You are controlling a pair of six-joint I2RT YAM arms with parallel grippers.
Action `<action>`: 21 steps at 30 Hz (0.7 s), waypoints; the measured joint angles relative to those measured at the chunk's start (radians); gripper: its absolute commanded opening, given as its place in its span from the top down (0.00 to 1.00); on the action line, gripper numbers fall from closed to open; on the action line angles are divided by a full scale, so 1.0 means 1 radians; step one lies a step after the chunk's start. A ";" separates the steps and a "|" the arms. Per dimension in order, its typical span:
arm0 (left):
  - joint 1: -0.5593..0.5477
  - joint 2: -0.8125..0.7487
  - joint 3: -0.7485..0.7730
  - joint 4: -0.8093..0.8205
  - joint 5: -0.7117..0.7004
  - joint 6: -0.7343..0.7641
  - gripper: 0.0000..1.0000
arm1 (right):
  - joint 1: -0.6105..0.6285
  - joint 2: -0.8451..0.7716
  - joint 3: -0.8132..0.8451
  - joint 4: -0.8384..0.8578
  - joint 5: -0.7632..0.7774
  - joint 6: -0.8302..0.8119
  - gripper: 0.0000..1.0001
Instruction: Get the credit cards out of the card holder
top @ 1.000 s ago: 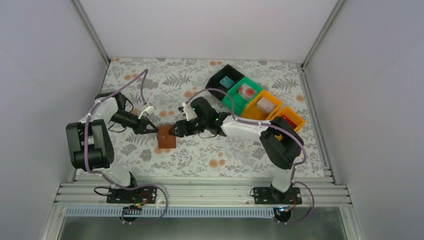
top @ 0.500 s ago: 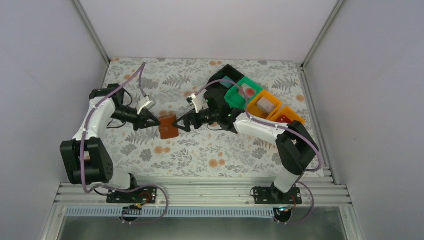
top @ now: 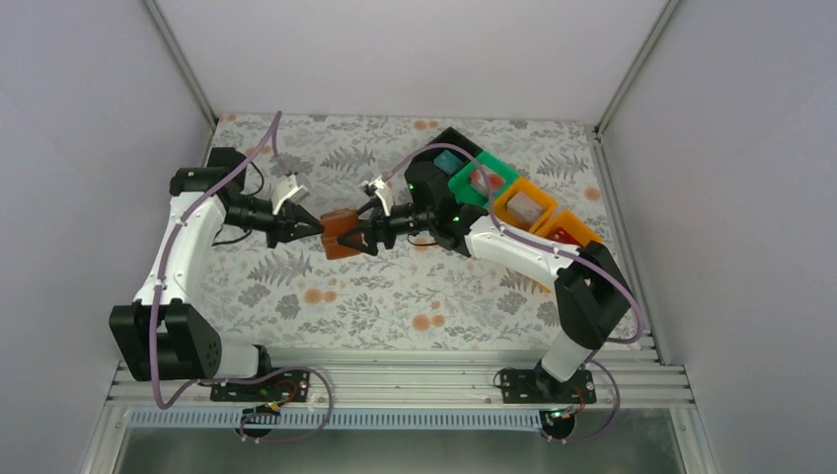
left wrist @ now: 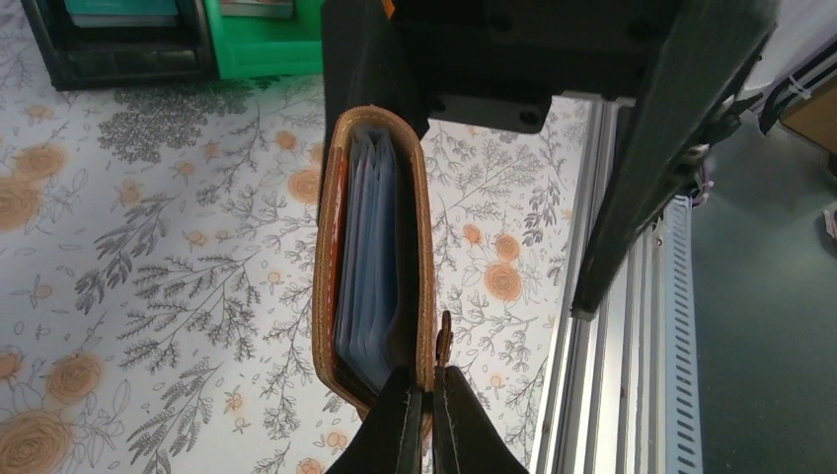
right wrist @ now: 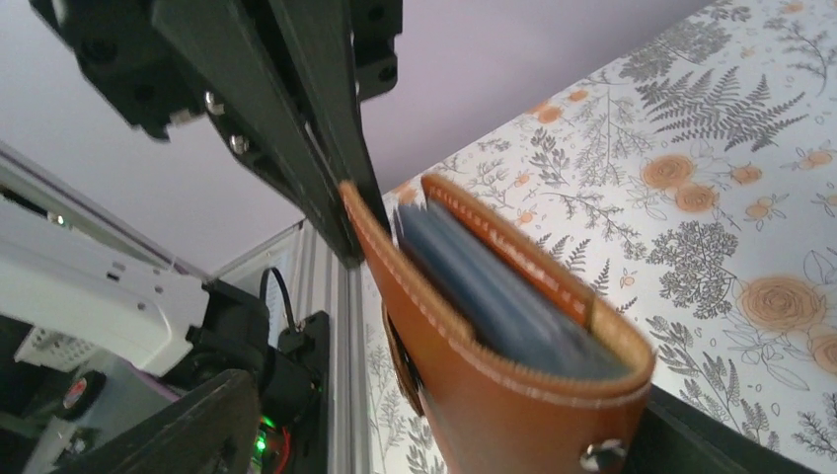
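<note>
I am holding the card holder (top: 339, 235) up off the bench (top: 395, 296) between my two arms. It is hanging near the black bin (left wrist: 118, 64), out on the side away from the green bin (left wrist: 262, 54).

My left pincer (top: 316, 229) is closing on the free edge of one brown leaf, at the end farthest from the black bin. In the left wrist view its fingertips (left wrist: 403, 425) are pressing that leather edge between them.

My right pincer (top: 361, 237) is reaching in from the black bin's side, around the folded spine. Its jaws are standing wide apart. In the right wrist view one finger (right wrist: 188, 430) is sitting close alongside the leather. The other is lying at the spine, just beside the metal snap (right wrist: 602, 456). I am reading this pincer as spread, not clamped.

The two leaves are parting slightly. The credit cards (left wrist: 370, 257) are sitting tucked inside, showing only as pale blue-grey edges packed together. I cannot tell them one from another. A thin red edge (left wrist: 340, 227) is lying against one leaf.
</note>
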 measured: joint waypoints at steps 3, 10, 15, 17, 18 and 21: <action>-0.001 -0.008 0.002 -0.001 0.003 -0.009 0.98 | 0.000 -0.001 -0.030 0.024 -0.021 -0.011 0.47; -0.001 -0.008 0.006 -0.011 0.032 -0.027 0.98 | -0.005 -0.006 -0.063 0.058 -0.082 -0.001 0.96; -0.005 -0.007 0.011 0.016 0.035 -0.095 0.07 | -0.006 -0.037 -0.085 0.075 -0.069 0.028 0.96; -0.006 0.001 0.011 0.074 -0.010 -0.177 0.00 | -0.006 -0.058 -0.087 0.069 -0.023 0.056 0.96; -0.005 0.009 0.010 0.109 -0.037 -0.220 0.00 | -0.006 -0.069 -0.087 0.067 0.012 0.078 0.96; -0.006 0.029 -0.003 0.209 -0.098 -0.319 0.00 | -0.003 -0.087 -0.075 0.044 0.140 0.172 0.96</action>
